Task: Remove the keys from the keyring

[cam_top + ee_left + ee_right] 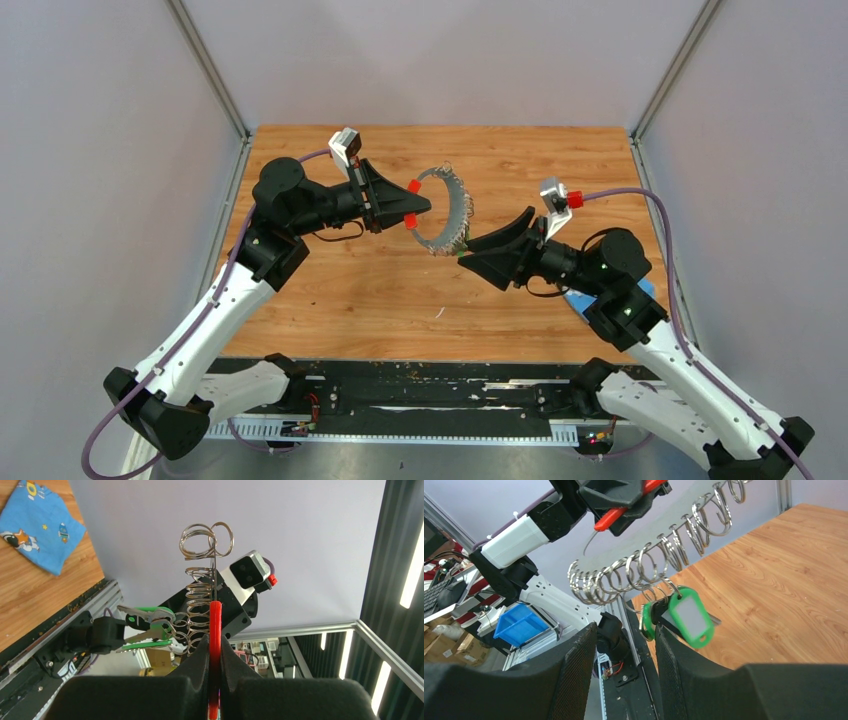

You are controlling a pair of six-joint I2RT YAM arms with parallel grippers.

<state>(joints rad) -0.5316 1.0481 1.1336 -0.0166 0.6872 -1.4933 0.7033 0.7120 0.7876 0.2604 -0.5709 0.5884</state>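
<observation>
Up in the air over the middle of the table (330,300), the keyring (462,205) hangs between the two arms. From above it looks like a thin loop with teeth. The keys (458,243) are only a tiny clump at its near end, right by the tip of the right gripper (470,245). The left wrist view shows more. There the left gripper (215,650) has its fingers pressed tight on the red sleeve (215,622), and the teeth turn out to be lots of small wire rings (197,592). The right wrist view shows the right gripper's fingers (574,670) spread apart. The green-headed keys dangle just past the gap, and I cannot tell if they touch a finger. The blue cloth (40,525) lies flat on the wood. From above only a bit of it peeks out under the right arm, near the right edge. The ring is well away from every table edge, and open wood shows all around below it.
</observation>
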